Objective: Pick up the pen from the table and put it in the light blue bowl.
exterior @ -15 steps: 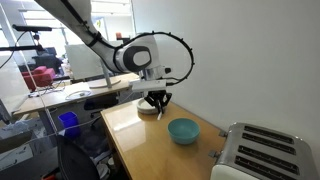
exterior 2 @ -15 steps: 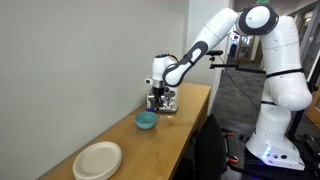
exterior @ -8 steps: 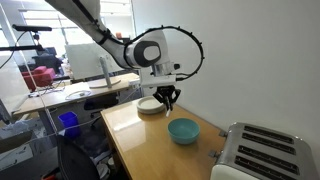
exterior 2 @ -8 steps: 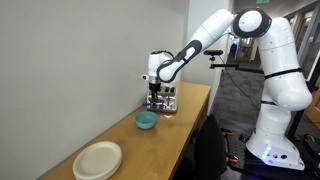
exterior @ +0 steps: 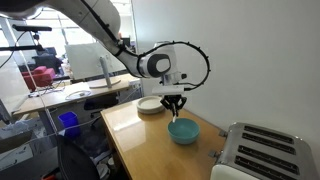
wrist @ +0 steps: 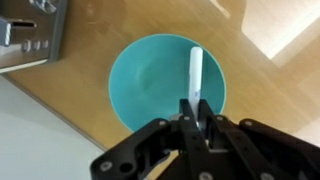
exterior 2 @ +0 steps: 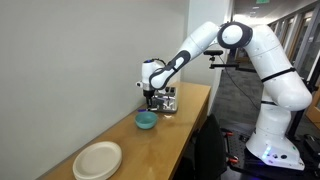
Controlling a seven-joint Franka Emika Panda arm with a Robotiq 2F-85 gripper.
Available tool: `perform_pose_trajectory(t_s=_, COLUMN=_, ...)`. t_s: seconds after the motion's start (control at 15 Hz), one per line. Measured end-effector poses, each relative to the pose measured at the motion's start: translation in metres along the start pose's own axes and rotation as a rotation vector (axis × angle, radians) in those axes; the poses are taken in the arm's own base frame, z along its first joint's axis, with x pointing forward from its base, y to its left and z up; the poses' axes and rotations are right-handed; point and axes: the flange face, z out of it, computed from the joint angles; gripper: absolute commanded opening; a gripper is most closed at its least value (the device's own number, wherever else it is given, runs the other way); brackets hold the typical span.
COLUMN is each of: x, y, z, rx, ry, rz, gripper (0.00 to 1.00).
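The gripper (wrist: 198, 120) hangs over the light blue bowl (wrist: 140, 80) with its jaws pinching the pen (wrist: 195, 72) by one end; in the wrist view the pale shaft shows against the bowl's teal inside, to the right of centre and within the rim; the pen is thus off the table (wrist: 262, 105) and in the air, not yet in the bowl; the step in hand, as I judge it, is the release. In an exterior view the gripper (exterior: 176, 103) stands a little above the bowl, though at that size the gap is hard to read and the pen itself can just be made out there. To do the step well, I would bring the gripper somewhat lower before letting go, so that the pen slides in rather than bounces off the smooth wall; nudge it toward the bowl's centre, since the pen sits off to one side; then spread the jaws fully and lift straight up, clear of the rim. The toaster (wrist: 30, 35) and the white dish (exterior: 150, 106) stand apart from the bowl and should not hinder the move.
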Motion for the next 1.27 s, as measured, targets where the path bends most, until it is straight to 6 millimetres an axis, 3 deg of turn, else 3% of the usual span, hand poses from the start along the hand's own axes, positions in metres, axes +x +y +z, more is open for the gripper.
perform_pose_trajectory(t_s=0.07, x=0.003, y=0.001, z=0.006, rx=0.003, ry=0.000, rz=0.001, gripper=0.38)
perform_pose_trajectory(t_s=0.13, x=0.005, y=0.003, z=0.011, rx=0.005, ry=0.000, rz=0.003, gripper=0.39)
perform_pose_trajectory(t_s=0.4, x=0.011, y=0.013, z=0.022, rx=0.005, ry=0.001, rz=0.015, gripper=0.68)
perform_pose_trajectory(t_s=0.67, x=0.012, y=0.021, z=0.010, rx=-0.005, ry=0.001, rz=0.058, gripper=0.98)
perform_pose_trajectory(t_s=1.27, x=0.010, y=0.007, z=-0.066, rx=0.008, ry=-0.055, rz=0.117, gripper=1.00)
